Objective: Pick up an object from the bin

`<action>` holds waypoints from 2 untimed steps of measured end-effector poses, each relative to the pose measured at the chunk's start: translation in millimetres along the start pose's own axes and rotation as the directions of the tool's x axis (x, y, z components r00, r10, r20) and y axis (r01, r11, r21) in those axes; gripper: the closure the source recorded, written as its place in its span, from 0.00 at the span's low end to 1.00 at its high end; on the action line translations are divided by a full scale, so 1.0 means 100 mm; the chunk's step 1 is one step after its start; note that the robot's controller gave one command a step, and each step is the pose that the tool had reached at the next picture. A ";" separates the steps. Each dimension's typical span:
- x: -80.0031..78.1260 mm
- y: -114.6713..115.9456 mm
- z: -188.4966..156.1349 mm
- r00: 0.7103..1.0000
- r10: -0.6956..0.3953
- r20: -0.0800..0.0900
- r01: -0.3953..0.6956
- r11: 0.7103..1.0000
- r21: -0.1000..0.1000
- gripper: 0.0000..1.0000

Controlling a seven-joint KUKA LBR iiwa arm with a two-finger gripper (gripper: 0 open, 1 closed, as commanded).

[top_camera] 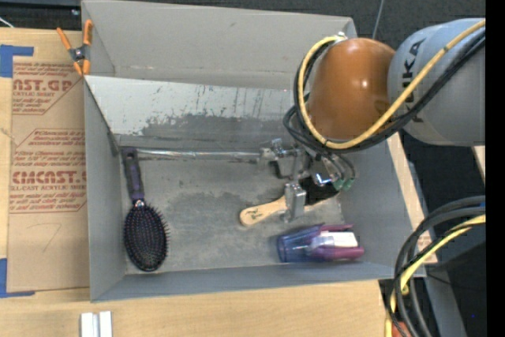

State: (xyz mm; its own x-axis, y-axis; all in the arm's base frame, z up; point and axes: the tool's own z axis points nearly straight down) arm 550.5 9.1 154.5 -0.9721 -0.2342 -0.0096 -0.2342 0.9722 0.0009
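My gripper (286,176) hangs low over the right middle of the bin floor, below the orange cover. Its two fingers stand apart, one at the back (276,153) and one at the front (296,198), so it is open with nothing between them. A small light wooden paddle (262,213) lies flat just in front of it, its right end touching or tucked under the front finger. Closer to the front wall lies a blue and purple container with a pink end (319,244).
A hairbrush with a black oval head and purple handle (144,231) lies along the left wall, far from the gripper. The arm and its cables cover the bin's right side. Bare floor spreads between the brush and the paddle.
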 end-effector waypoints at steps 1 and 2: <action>-0.36 1.06 0.23 0.764 -0.645 0.000 0.645 0.764 -0.007 0.00; -0.04 -0.43 0.72 0.970 -0.242 0.002 0.242 0.970 0.000 0.00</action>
State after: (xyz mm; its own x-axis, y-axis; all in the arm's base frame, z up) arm 565.3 -31.3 82.9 -0.8866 -0.4623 -0.0118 -0.4623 0.8867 -0.0014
